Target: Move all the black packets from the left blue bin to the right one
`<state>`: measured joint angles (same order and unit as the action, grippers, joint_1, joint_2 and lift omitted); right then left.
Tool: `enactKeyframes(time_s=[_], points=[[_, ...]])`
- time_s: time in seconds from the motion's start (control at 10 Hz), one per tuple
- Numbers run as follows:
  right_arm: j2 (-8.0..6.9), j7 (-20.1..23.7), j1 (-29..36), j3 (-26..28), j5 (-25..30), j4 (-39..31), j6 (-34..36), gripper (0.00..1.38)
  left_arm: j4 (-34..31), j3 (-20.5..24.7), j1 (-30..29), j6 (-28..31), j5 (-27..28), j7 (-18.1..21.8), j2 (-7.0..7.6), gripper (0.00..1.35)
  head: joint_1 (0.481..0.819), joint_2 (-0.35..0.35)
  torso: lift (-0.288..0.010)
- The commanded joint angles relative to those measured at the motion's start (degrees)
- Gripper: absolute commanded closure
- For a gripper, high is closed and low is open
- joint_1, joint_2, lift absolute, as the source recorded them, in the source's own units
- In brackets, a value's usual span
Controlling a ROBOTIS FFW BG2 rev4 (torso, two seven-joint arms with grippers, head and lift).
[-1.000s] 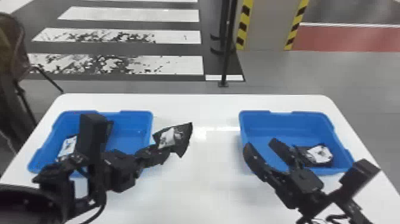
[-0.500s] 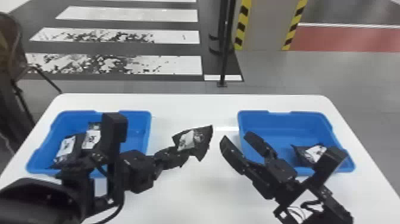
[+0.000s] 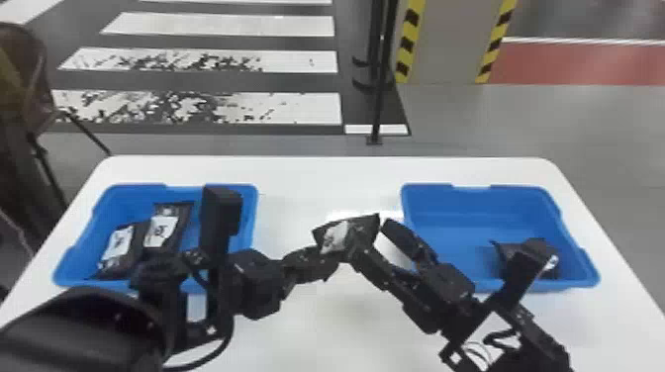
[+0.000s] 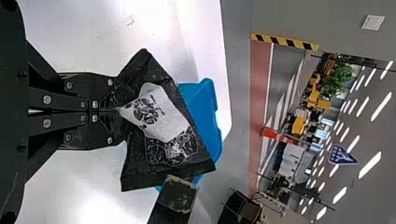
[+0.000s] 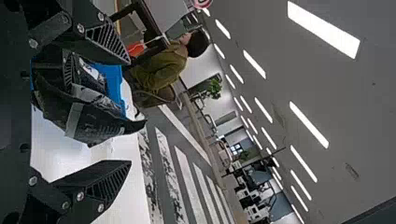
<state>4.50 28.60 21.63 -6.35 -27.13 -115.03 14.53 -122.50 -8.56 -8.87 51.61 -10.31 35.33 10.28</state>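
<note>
Between the bins, my left gripper (image 3: 326,252) is shut on a black packet (image 3: 341,236) with a white label. In the left wrist view, the left gripper (image 4: 119,109) pinches one edge of that packet (image 4: 161,121). My right gripper (image 3: 378,235) is open with its fingers around the packet's free side; in the right wrist view, the right gripper (image 5: 130,112) has its fingers wide apart, the packet (image 5: 88,116) between them. Two packets (image 3: 161,230) lie in the left blue bin (image 3: 133,193). Another packet (image 3: 509,252), partly hidden by the right arm, is inside the right blue bin (image 3: 475,198).
Both bins stand on a white table (image 3: 321,178). The left forearm covers the near right part of the left bin; the right arm's wrist overlaps the near edge of the right bin. A black pole (image 3: 380,99) stands beyond the table.
The left gripper has carried its packet rightward from beside the left bin. The right gripper has moved left, away from the right bin, and now meets the packet.
</note>
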Motion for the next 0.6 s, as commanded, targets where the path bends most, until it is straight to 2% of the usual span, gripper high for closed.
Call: enactKeyframes(time_s=[0.0,0.1,0.2,0.5], points=[[0.15,0.40,-0.68,-0.39,-0.64,0.91,1.50,0.74,0.37,-0.36,0.16,0.00,-0.43,0.00,0.00,1.19,0.695,-0.017,-0.140],[0.07,0.40,-0.97,-0.51,-0.98,1.47,2.20,1.04,0.37,-0.58,0.30,0.00,-0.66,0.00,0.00,1.19,0.695,-0.013,-0.140],[0.07,0.40,-1.11,-0.51,-1.21,1.90,2.34,1.26,0.37,-0.81,0.44,0.00,-1.00,-0.09,0.00,1.19,0.695,-0.012,-0.140],[0.07,0.66,-1.53,-0.51,-1.90,2.46,1.21,1.27,0.37,-1.15,0.44,-0.14,-1.68,-0.26,0.18,1.19,0.695,-0.017,-0.140]])
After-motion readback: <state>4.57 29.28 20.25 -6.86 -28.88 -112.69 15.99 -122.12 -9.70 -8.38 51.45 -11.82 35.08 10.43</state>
